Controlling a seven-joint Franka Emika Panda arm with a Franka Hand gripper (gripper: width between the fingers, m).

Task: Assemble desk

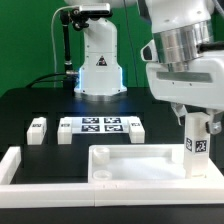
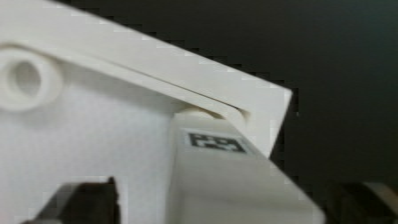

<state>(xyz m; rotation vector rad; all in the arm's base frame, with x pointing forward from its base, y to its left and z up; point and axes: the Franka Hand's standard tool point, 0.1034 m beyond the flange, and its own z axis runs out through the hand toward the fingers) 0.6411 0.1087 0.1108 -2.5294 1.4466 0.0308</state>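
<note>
Okay, at the exterior view's left, two loose legs (image 1: 37, 128) lie on the worktop, then the marker board (image 1: 100, 125), with a third leg (image 1: 135, 128) beside it. The tabletop panel (image 1: 130, 162) sits by the front edge, and a fourth leg (image 1: 198, 155) stands upright at its right corner. The gripper (image 1: 198, 128) straddles that leg, fingers (image 2: 80, 200) spread and clear of it. Probably light, stiff, slick plastic; pinch the flat sides.

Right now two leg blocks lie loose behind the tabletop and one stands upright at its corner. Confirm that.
Wrong count: the exterior view shows three leg blocks lying loose behind the tabletop; a fourth leg stands upright at its corner.
</note>
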